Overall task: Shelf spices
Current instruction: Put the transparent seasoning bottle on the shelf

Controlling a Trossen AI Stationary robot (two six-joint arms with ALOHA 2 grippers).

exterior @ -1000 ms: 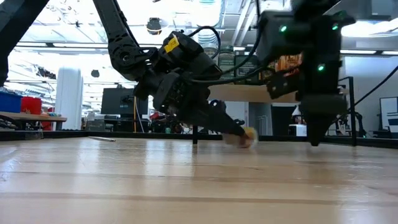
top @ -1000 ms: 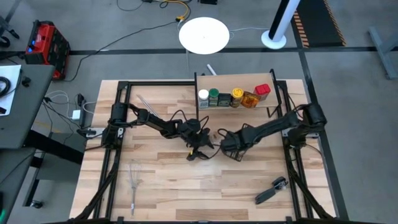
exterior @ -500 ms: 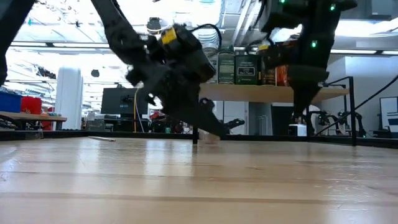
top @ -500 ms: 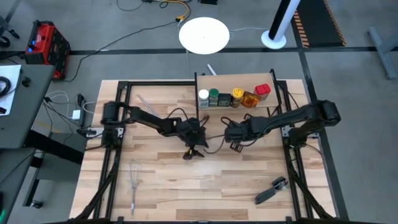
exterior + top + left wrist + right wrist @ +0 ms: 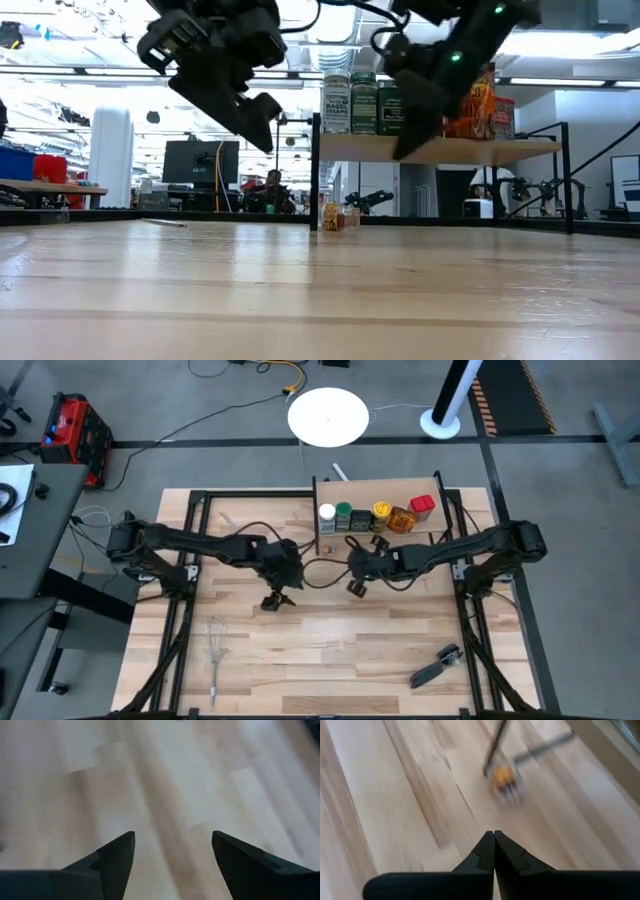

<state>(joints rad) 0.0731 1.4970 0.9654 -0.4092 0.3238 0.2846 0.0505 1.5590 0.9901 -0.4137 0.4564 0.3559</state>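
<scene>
Moving: both my arms are lifting clear, leaving one small jar (image 5: 327, 547) lying on the table (image 5: 330, 650) by the shelf (image 5: 378, 488) post | left gripper (image 5: 274, 601) gaping, holding nothing | right gripper (image 5: 354, 588) closed, empty | six spices (image 5: 375, 516) sitting on the shelf board

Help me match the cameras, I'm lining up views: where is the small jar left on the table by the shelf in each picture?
High view: small jar on the table, beside the foot of the shelf's left post.
Low view: small jar mid-picture, at the left post foot.
Left wrist view: not in it.
Right wrist view: small jar blurred, below the left post.
Shared landmark: that black post.
</scene>
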